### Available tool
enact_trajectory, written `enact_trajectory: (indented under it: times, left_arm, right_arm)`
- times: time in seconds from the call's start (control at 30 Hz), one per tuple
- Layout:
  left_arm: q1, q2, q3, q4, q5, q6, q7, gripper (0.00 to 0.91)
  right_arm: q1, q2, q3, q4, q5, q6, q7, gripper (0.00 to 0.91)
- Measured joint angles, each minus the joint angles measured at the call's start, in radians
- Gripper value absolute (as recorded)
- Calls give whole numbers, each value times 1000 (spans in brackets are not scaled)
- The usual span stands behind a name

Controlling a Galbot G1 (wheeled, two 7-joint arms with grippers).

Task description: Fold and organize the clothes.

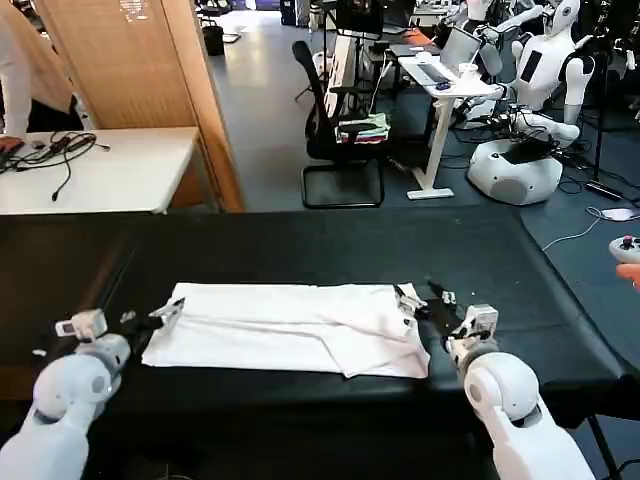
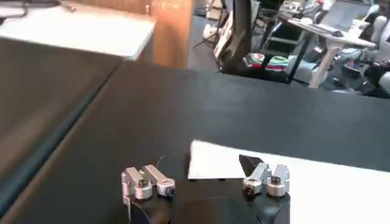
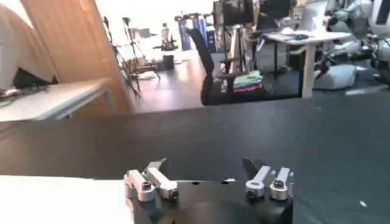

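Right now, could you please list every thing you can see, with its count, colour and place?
T-shirt: one, white, folded into a long strip, lying flat on the near part of the black table.
Table: one, black, directly before the robot.
Side table: one, white, behind at the left, with dark cables on it.
Office chair: one, black, behind the table, carrying a small stack of folded garments, green and pale.
Left gripper: one, silver and black, open, at the shirt's left end.
Right gripper: one, silver and black, open, at the shirt's right end.
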Motion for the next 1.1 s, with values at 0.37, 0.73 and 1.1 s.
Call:
enact_trajectory:
  times: [0.37, 0.73, 1.1]
  left_arm:
    - [52, -46, -8, -16, 75, -39, 26, 185]
    - [52, -79, 2, -23, 136, -51, 45, 0]
    - [58, -47, -11, -12, 414, -126, 70, 0]
  right_arm:
    - [-7, 7, -1, 2, -4, 4, -3, 878]
    - [7, 16, -12, -20, -12, 6, -16, 878]
    - [8, 16, 9, -23, -15, 6, -20, 878]
